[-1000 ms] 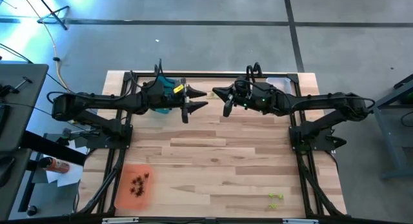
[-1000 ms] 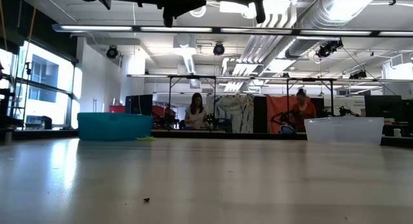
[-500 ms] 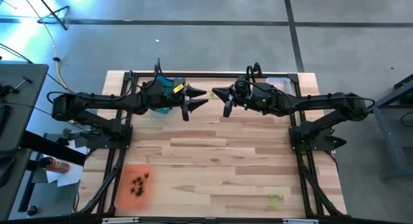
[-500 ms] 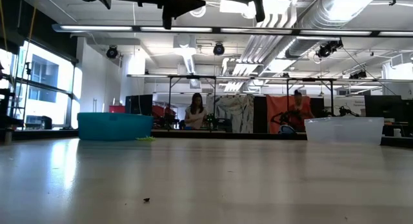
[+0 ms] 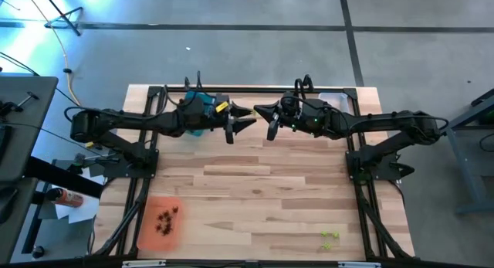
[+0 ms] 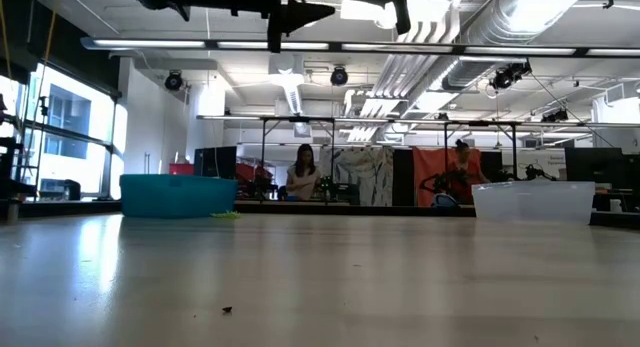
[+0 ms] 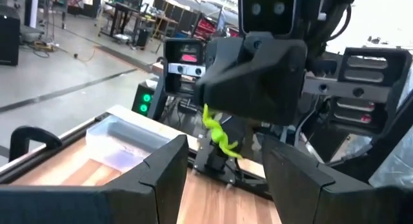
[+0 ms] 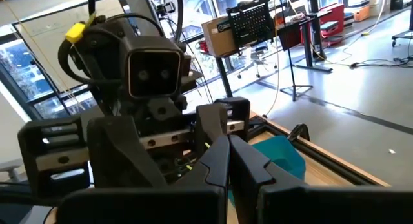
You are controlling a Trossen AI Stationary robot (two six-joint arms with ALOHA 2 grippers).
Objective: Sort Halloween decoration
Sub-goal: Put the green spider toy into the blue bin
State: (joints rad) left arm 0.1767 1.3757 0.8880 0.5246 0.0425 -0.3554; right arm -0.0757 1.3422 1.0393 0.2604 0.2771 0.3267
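Both grippers hover high over the table's far middle, tip to tip. My right gripper is shut on a lime green spiky decoration. My left gripper is open and faces it from the table's left, a short gap away, touching nothing. Dark decorations lie in the orange tray. A few lime green ones lie on the bare table near the near right corner. One more green piece lies beside the teal tray. My right gripper pinches the lime green decoration by its upper end between its two fingers. The fingers come level from the table's right. The decoration hangs below them, lifted well clear of the table.
The teal tray sits at the far edge under the left arm, and a clear tray sits at the far right. A tiny dark piece lies on the table near the low camera. People sit in the room beyond.
My left gripper has moved a little toward the table's right, closing on the right gripper. The right gripper has kept still.
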